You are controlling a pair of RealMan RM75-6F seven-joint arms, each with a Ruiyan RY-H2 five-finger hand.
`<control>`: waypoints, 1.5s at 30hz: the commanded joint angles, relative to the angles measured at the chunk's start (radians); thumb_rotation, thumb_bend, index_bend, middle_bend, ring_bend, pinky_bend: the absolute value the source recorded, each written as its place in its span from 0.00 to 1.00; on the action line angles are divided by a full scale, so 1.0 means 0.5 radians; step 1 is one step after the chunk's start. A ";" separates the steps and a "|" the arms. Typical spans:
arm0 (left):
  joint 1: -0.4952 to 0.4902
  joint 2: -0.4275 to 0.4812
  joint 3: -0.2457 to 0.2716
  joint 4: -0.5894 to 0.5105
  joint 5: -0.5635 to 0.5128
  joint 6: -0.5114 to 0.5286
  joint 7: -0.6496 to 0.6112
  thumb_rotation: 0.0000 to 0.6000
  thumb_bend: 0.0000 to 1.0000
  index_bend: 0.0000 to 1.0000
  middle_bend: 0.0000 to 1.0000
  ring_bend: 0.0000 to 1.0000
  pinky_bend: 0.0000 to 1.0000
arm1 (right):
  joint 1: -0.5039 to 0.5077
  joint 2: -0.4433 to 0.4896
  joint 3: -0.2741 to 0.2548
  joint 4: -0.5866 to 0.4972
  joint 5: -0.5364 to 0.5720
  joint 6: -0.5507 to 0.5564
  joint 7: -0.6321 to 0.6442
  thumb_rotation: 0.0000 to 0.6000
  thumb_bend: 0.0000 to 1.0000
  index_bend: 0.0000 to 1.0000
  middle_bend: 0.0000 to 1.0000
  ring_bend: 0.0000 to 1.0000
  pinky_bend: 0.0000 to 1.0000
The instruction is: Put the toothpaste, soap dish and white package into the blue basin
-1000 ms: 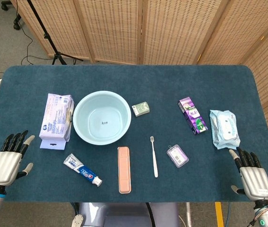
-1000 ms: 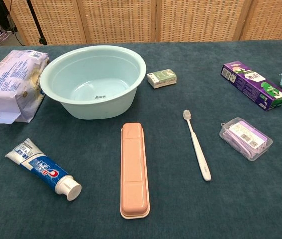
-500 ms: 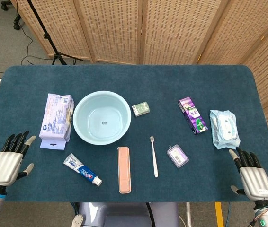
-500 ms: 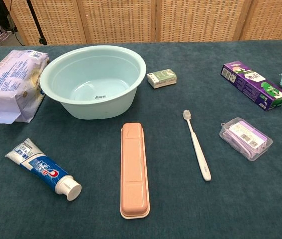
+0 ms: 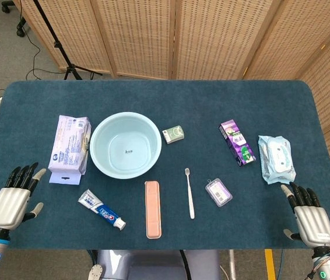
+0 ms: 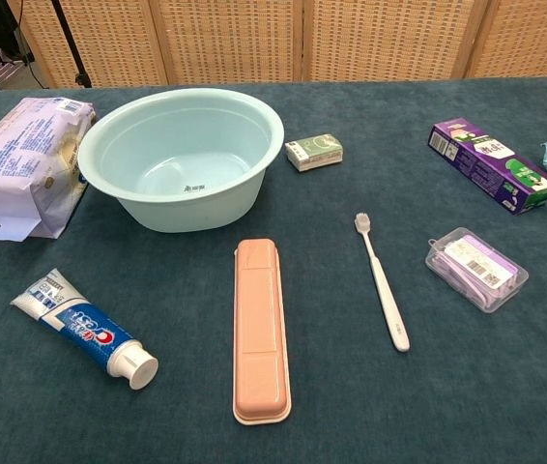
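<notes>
The light blue basin (image 5: 102,129) (image 6: 254,145) stands empty left of the table's centre. A white package (image 5: 70,144) (image 6: 20,166) lies just left of it. In front of the basin lies the blue-and-white toothpaste tube (image 5: 100,209) (image 6: 82,327), cap pointing near-right. Right of the tube is a pink oblong soap dish (image 5: 153,209) (image 6: 260,331). My left hand (image 5: 13,197) hovers open at the near left edge, apart from the package. At the near right edge my right hand (image 5: 309,216) is also open and holds nothing. Neither hand shows in the chest view.
A white toothbrush (image 5: 189,193) and a small clear box (image 5: 218,192) lie right of the pink dish. A green soap box (image 5: 174,135) lies just right of the basin; a purple carton (image 5: 237,143) and a wet-wipes pack (image 5: 276,158) lie further right.
My left hand has drifted slightly to the right. The right hand and all objects are unchanged.
</notes>
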 commanded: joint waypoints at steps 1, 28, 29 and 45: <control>-0.001 0.004 0.003 -0.005 0.002 -0.003 -0.007 1.00 0.27 0.00 0.00 0.00 0.00 | 0.000 0.001 -0.001 -0.002 -0.003 0.001 0.002 1.00 0.10 0.00 0.00 0.00 0.00; -0.237 0.118 0.087 -0.250 -0.065 -0.495 0.184 1.00 0.26 0.06 0.00 0.00 0.00 | -0.023 0.039 0.010 -0.022 -0.022 0.051 0.076 1.00 0.10 0.00 0.00 0.00 0.00; -0.251 0.124 0.083 -0.259 -0.077 -0.517 0.187 1.00 0.26 0.08 0.00 0.00 0.00 | -0.024 0.040 0.010 -0.022 -0.023 0.052 0.079 1.00 0.10 0.00 0.00 0.00 0.00; -0.619 0.039 0.034 -0.426 -0.609 -0.967 0.654 1.00 0.26 0.11 0.00 0.00 0.00 | -0.044 0.078 0.015 -0.034 -0.068 0.091 0.177 1.00 0.10 0.00 0.00 0.00 0.00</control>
